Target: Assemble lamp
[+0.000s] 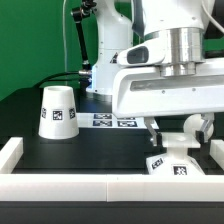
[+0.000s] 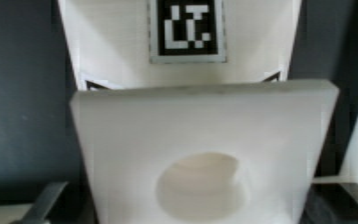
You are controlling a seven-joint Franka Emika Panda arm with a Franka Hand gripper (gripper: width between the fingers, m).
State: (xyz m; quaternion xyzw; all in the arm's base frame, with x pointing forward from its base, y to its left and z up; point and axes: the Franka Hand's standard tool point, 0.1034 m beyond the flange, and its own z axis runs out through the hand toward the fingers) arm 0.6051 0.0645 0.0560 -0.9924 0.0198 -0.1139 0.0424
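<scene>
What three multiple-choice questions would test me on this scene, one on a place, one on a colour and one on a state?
1. Where does the white tapered cup-like plastic shade stand?
A. At the exterior view's left, apart from the white robot arm
B. On top of a low square base
C. Between the gripper's fingers

2. What colour is the table top?
A. White
B. Black
C. Red

3. How does the shade sit?
A. Lying on its side
B. Lifted into the air
C. Upright on its wide end

Answers: 1 A, as it stands alone, to the exterior view's left of the marker board. 2 B, as the surface is black inside a white rim. 3 C, as its wide end rests on the table.
</scene>
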